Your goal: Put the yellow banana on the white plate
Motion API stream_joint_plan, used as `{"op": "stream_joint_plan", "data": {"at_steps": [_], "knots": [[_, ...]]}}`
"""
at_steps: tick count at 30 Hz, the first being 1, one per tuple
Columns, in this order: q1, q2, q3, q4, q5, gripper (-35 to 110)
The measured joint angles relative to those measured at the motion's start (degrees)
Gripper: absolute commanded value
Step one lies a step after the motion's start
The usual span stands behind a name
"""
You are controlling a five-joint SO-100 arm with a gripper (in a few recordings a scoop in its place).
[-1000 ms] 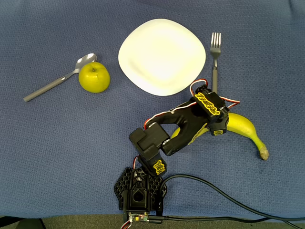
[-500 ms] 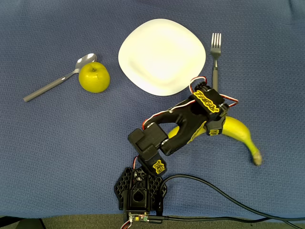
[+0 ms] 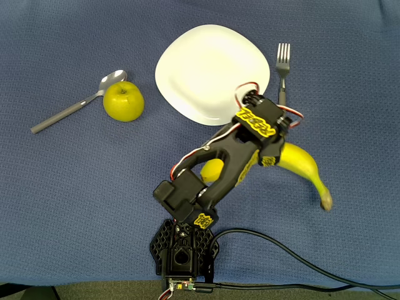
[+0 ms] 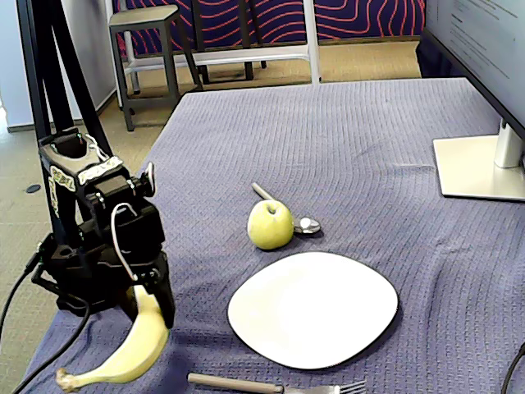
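Observation:
The yellow banana (image 3: 304, 166) is held near its middle by my gripper (image 3: 267, 156), which is shut on it. In the overhead view the banana lies just below and right of the white plate (image 3: 212, 72), with its stem tip pointing down to the right. In the fixed view the banana (image 4: 141, 343) hangs off the cloth from the gripper (image 4: 148, 297), stem end lowest, left of the white plate (image 4: 312, 308). The plate has nothing on it.
A yellow-green apple (image 3: 123, 101) sits left of the plate, touching a grey spoon (image 3: 75, 109). A fork (image 3: 282, 69) lies along the plate's right side, close to my wrist. A monitor foot (image 4: 480, 168) stands at the far right of the blue cloth.
My gripper has risen and shifted up-left toward the plate's lower right edge, carrying the banana. The banana's stem end has swung left and off the cloth.

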Motion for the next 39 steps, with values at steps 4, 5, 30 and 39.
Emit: {"op": "stream_joint_plan", "data": {"at_steps": [4,5,30,39], "knots": [[-6.06,0.35,-0.18,0.09,3.87,0],[-7.56,0.35,-0.62,0.35,4.92,0],[-33.93,-22.85,-22.94,-6.50,28.65,0],[-35.33,-29.88,-31.64,-7.56,30.15,0]]}}
